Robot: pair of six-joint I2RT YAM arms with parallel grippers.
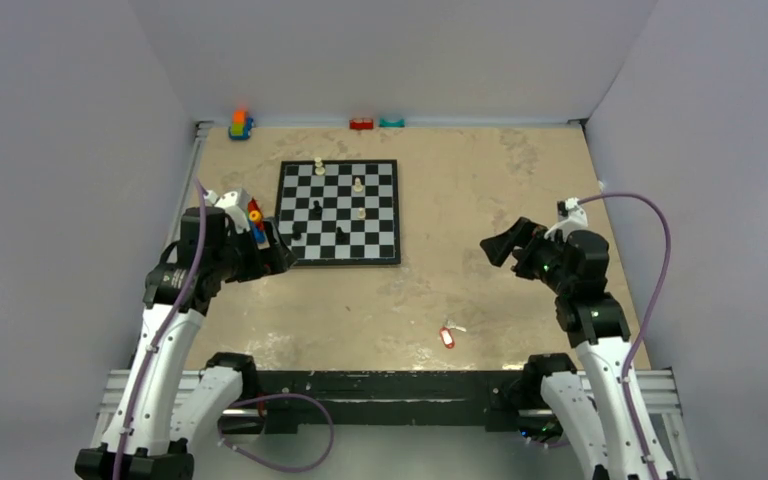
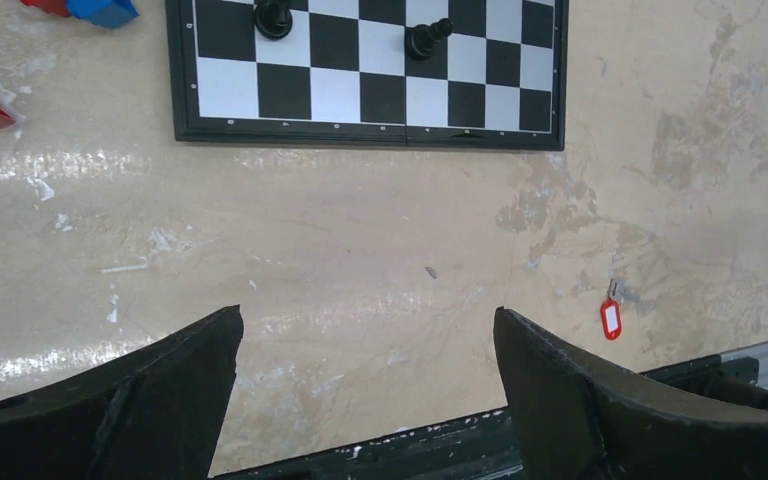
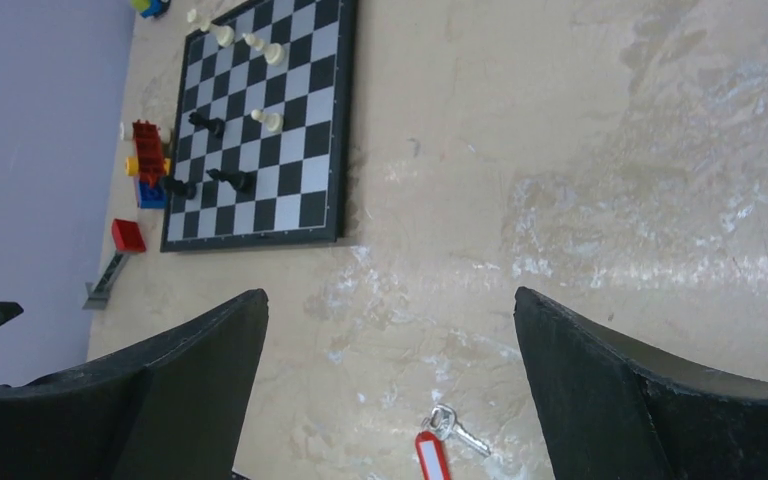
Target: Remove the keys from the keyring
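Observation:
A small keyring with a red tag (image 1: 447, 337) and a silver key (image 3: 463, 434) lies flat on the table near the front edge, between the two arms. The right wrist view shows the red tag (image 3: 431, 456) joined to the ring at the key's head. In the left wrist view the tag (image 2: 611, 318) appears far right. My left gripper (image 1: 282, 248) hovers open at the chessboard's front left corner, nothing between its fingers. Right of centre, my right gripper (image 1: 505, 243) is raised and open, also empty. Both are well away from the keyring.
A chessboard (image 1: 339, 211) with several black and white pieces lies left of centre, toward the back. Toy bricks sit by the left gripper (image 1: 255, 217) and along the back wall (image 1: 241, 123), (image 1: 362, 124), (image 1: 392, 122). The black rail (image 1: 380, 383) runs along the front edge.

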